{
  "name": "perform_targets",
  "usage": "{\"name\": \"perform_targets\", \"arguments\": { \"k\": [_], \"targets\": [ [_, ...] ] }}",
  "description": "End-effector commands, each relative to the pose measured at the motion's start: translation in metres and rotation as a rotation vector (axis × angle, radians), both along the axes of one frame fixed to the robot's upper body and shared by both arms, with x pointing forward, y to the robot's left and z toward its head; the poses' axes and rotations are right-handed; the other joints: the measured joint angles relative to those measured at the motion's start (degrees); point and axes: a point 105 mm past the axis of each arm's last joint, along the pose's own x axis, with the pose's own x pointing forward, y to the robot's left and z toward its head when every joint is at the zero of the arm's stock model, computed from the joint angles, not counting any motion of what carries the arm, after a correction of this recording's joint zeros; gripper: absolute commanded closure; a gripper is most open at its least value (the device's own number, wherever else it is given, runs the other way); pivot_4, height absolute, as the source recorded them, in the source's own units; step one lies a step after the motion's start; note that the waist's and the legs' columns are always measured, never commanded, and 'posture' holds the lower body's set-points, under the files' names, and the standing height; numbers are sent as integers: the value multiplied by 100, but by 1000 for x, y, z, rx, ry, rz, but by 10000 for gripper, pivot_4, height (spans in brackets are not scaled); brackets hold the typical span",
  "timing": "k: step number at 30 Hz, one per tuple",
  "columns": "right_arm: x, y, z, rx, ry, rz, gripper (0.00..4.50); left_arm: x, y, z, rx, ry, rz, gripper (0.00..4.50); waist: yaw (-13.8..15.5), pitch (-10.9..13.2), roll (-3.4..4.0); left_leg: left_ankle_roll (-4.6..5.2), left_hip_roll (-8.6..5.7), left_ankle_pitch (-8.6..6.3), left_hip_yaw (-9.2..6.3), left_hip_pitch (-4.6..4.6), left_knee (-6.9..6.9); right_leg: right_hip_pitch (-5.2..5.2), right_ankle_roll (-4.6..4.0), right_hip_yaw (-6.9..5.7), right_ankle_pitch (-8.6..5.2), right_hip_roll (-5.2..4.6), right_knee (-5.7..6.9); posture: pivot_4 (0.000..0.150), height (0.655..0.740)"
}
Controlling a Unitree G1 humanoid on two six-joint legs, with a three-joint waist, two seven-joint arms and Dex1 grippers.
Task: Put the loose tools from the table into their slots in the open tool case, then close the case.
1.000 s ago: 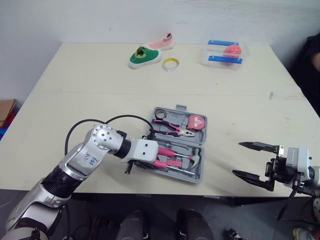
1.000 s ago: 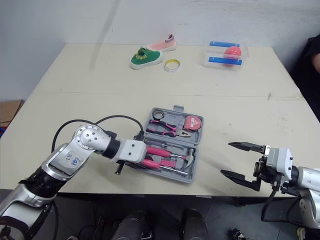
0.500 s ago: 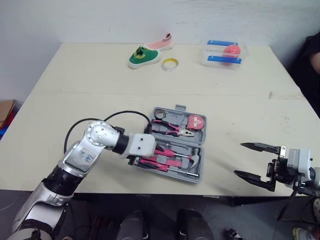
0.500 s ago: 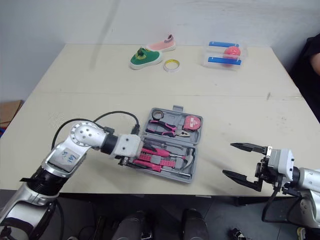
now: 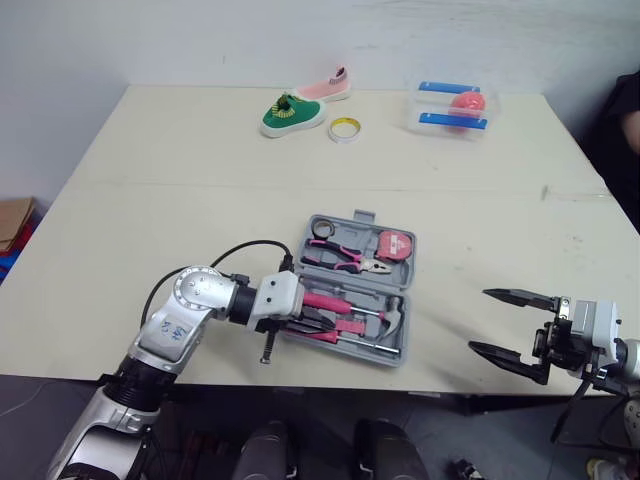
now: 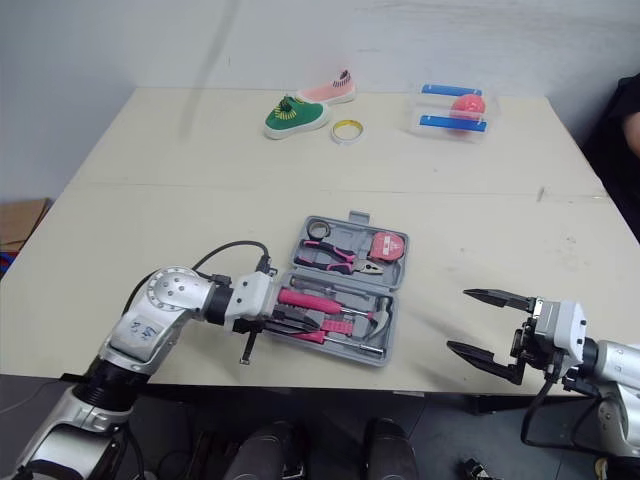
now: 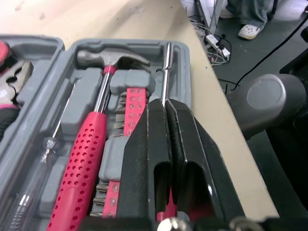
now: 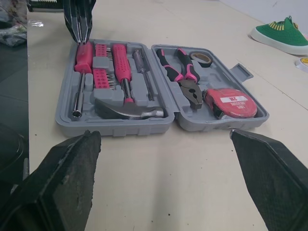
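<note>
The open grey tool case point(image 5: 404, 341) lies near the table's front edge, holding a hammer point(image 5: 393, 318), pliers point(image 5: 350, 262), a pink tape measure point(image 5: 392, 245) and a small tape roll point(image 5: 322, 229). My left gripper point(image 5: 305, 322) is at the case's near left corner, shut and empty over a pink-handled driver point(image 8: 83, 54). The driver's steel shaft point(image 7: 166, 72) runs out from beneath the fingertips, along the slot by the case's front wall. My right gripper point(image 5: 480, 320) stands open and empty over the table, well to the right of the case.
At the far edge sit a green shoe point(image 5: 290, 113), a pink shoe point(image 5: 325, 88), a yellow tape ring point(image 5: 343, 129) and a clear box point(image 5: 452, 107) with blue clips. A person point(image 5: 630, 110) is at the right edge. The table's front edge runs just below the case.
My left arm has swung toward the front edge, the gripper turning while staying over the case's near left corner and the pink tool. The right gripper has hardly moved.
</note>
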Motion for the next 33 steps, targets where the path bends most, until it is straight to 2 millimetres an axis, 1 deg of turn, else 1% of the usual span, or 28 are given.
{"name": "perform_targets", "arguments": {
  "k": [1, 8, 13, 16, 19, 21, 23, 24, 25, 26, 27, 29, 30, 31, 32, 33],
  "targets": [
    [-2, 2, 4, 2, -27, 4, 0, 0, -3, -8, 21, -13, 4, 44694, 0, 0, 0, 0, 0, 0, 0, 0, 0, 0, 0, 0, 0, 0, 0, 1500, 7400],
    [-1, 3, 5, 1, -29, 0, 0, 1, 3, -28, 86, 28, 47, 44694, 3, -1, 1, 0, 1, -1, -1, 2, -1, 1, 0, 1, 0, -3, 0, 1500, 7400],
    [0, 5, 5, 3, -28, 1, 0, 3, 7, -48, 186, 78, 106, 44694, 14, -5, 8, 0, 0, -2, -2, 9, -1, 9, 0, 1, 0, -5, -1, 1500, 7400],
    [1, 7, 5, 8, -30, 0, 0, -3, 5, -56, 221, 129, 121, 44694, 15, -21, 24, 1, 1, -2, -3, 13, -1, 12, 0, 1, 0, -5, -1, 1500, 7400],
    [2, 7, 5, 9, -31, -2, 0, 1, 8, -68, 295, 160, 195, 44694, 65, -32, 35, 1, 1, -3, -4, 19, -2, 18, 0, 1, 0, -5, -1, 1500, 7400],
    [2, 7, 6, 10, -32, -4, 0, -2, 11, -76, 326, 191, 210, 44694, 110, -44, 45, 9, -1, -7, -4, 22, -1, 20, 1, 3, 1, -6, -1, 1500, 7400],
    [2, 9, 6, 16, -33, -4, 0, -5, 12, -78, 318, 167, 193, 44694, 126, -58, 51, 11, 0, -8, -4, 24, -1, 22, 1, 4, 1, -6, -2, 1500, 7400],
    [2, 10, 7, 25, -34, -7, 0, -4, 8, -70, 256, 139, 184, 44694, 122, -66, 58, 12, 0, -10, -4, 26, -3, 22, 1, 5, 0, -6, -3, 1500, 7400],
    [3, 10, 9, 36, -33, -13, 0, -3, 3, -57, 167, 120, 175, 44694, 123, -71, 65, 14, 2, -14, -4, 27, -4, 22, 0, 6, 0, -6, -4, 1500, 7400],
    [4, 10, 10, 44, -33, -22, 0, -2, -1, -41, 68, 102, 164, 44694, 122, -72, 66, 14, 2, -15, -4, 28, -5, 22, -1, 7, -1, -6, -4, 1500, 7400],
    [7, 10, 12, 57, -28, -41, 0, 1, 1, -22, -25, 103, 170, 44694, 120, -72, 67, 15, 2, -15, -4, 27, -5, 19, -2, 7, -1, -7, -3, 1500, 7400],
    [16, 8, 13, 61, 5, -102, 0, 2, 11, 5, -147, 101, 156, 44694, 105, -50, 46, 14, 5, -12, -4, 16, -5, 6, -5, 6, -3, -7, 1, 1500, 7400],
    [21, 7, 12, 61, 28, -140, 0, 6, 17, 15, -183, 82, 178, 44694, 101, -46, 41, 5, 8, -5, -5, 9, -5, -3, -6, 5, -3, -5, 6, 1500, 7400],
    [24, 6, 11, 60, 44, -166, 0, 10, 20, 20, -201, 67, 194, 44694, 101, -44, 41, -4, 8, 1, -6, 6, -5, -6, -8, 3, -4, -5, 7, 1500, 7400],
    [27, 11, 10, 60, 56, -158, 0, 21, 32, 32, -236, 45, 266, 44694, 102, -43, 42, -7, 8, 3, -6, 5, -5, -6, -9, 2, -4, -6, 7, 1500, 7400],
    [29, 14, 10, 58, 63, -147, 0, 28, 41, 41, -261, 34, 316, 44694, 104, -42, 41, -8, 8, 3, -6, 5, -5, -6, -10, 2, -5, -6, 7, 1500, 7400]
  ]
}}
